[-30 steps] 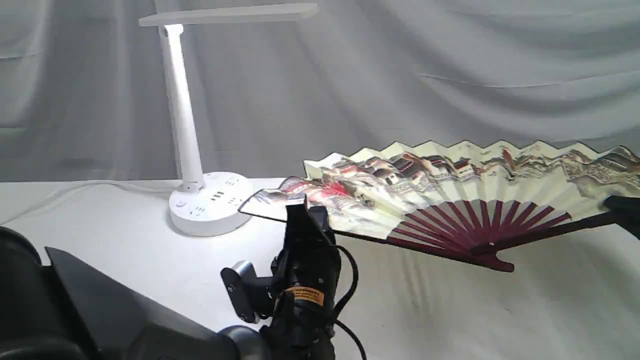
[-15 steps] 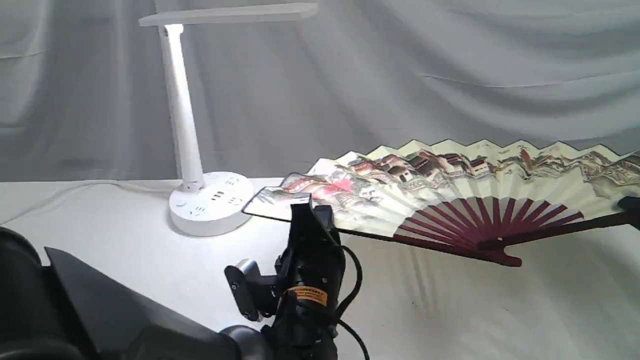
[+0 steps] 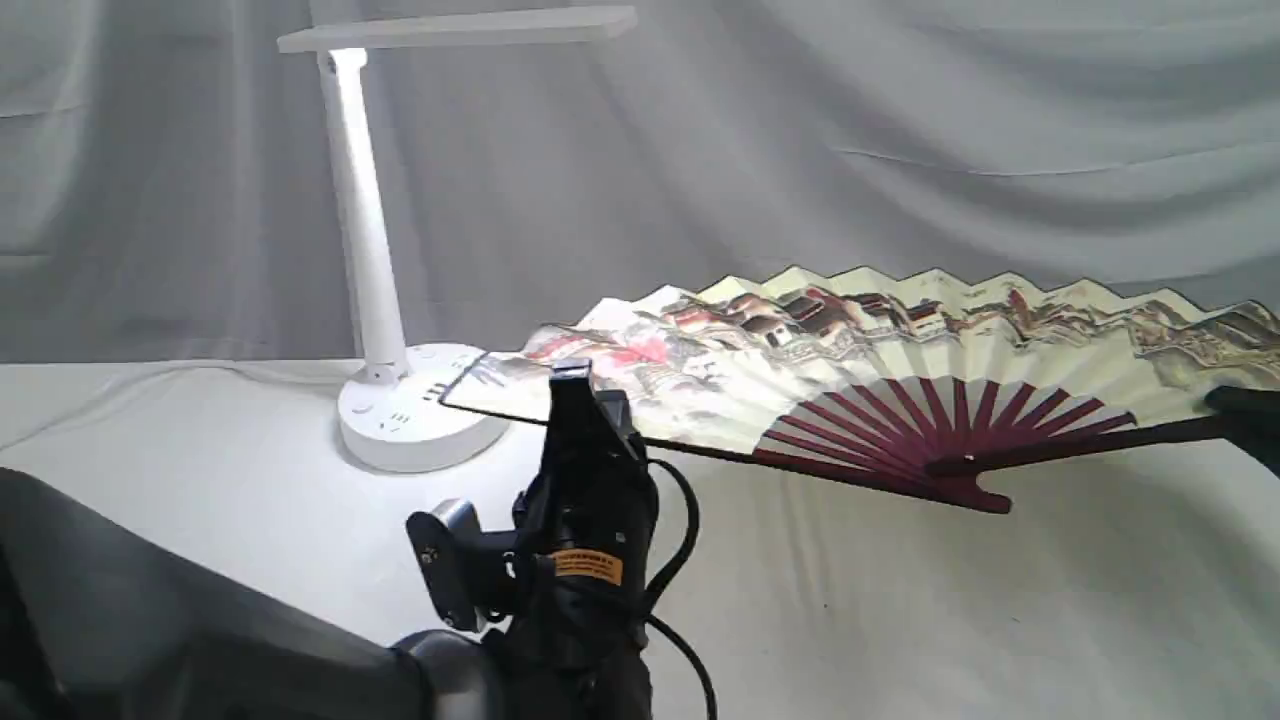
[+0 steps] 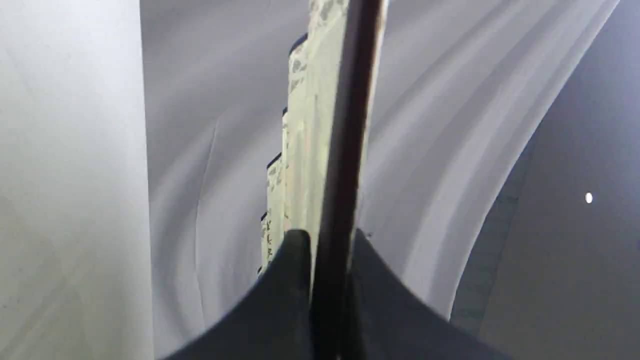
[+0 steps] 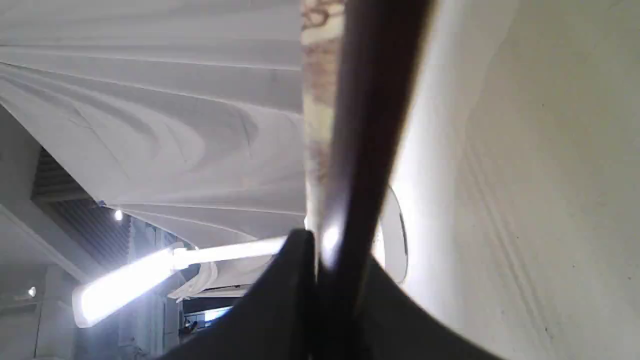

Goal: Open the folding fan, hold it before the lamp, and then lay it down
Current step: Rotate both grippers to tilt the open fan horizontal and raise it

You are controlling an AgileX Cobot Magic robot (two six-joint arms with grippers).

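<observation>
GRIP: your left claw (image 3: pixel 572 372) and right claw (image 3: pixel 1235 403) are each pinching a guard of the folding fan (image 3: pixel 900 340) | PLACE: it is hanging spread above the surface (image 3: pixel 900 620), its left tip crossing the lamp (image 3: pixel 365 230) base | RISK: pulling wider is probably risking torn pleats; drifting left is risking a knocked lamp

**Fig. – Legible text & markings: none readable.**
Only one printed item shows. It is a yellow-orange sticker (image 3: pixel 587 567) w/ dark lettering, on the black housing of the left arm (image 3: pixel 590 490) in the ext. view. Its print is too small & blurred to make out. The painted face of the folding fan (image 3: pixel 900 340) shows pictures only, as far as can be told; any inscription is too fine to resolve. Both wrist views are blurred, w/ nothing to read.
</observation>
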